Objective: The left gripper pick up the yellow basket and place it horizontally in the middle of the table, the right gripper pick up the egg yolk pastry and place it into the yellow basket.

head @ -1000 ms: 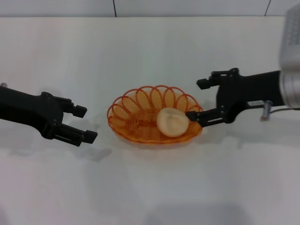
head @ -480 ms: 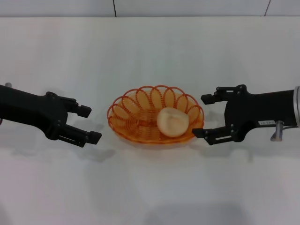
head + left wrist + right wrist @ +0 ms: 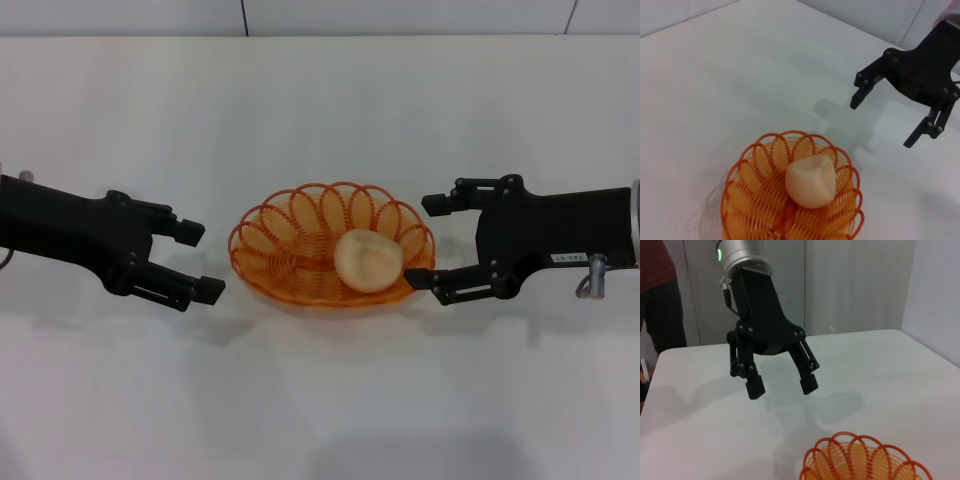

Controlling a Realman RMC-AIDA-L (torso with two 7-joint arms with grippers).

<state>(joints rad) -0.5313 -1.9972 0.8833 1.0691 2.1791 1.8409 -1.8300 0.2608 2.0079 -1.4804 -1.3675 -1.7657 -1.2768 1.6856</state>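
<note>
The yellow basket (image 3: 332, 246) sits in the middle of the white surface (image 3: 320, 110), its long axis running left to right in the head view, resting flat on its woven base. The egg yolk pastry (image 3: 368, 261) lies inside it, toward the basket's right half and close to the near rim, touching the wire floor. The right gripper (image 3: 432, 242) hovers just beside the basket's right end with its fingers spread wide and nothing between them; the far fingertip is level with the basket's back rim and the near fingertip sits right at the rim's front-right edge, so close in the head view that contact cannot be judged. The pastry lies outside that opening, a little to the left of the near fingertip, with the basket rim between them. The left wrist view shows the right gripper (image 3: 883, 126) raised beyond the basket, clear of the pastry (image 3: 810, 180). The left gripper (image 3: 205, 260) is on the opposite side, near the basket's left end but apart from it, its fingers also parted and holding nothing. The right wrist view shows the left gripper (image 3: 781, 387) with both fingertips pointing down toward the surface, beyond the basket rim (image 3: 860, 455).
</note>
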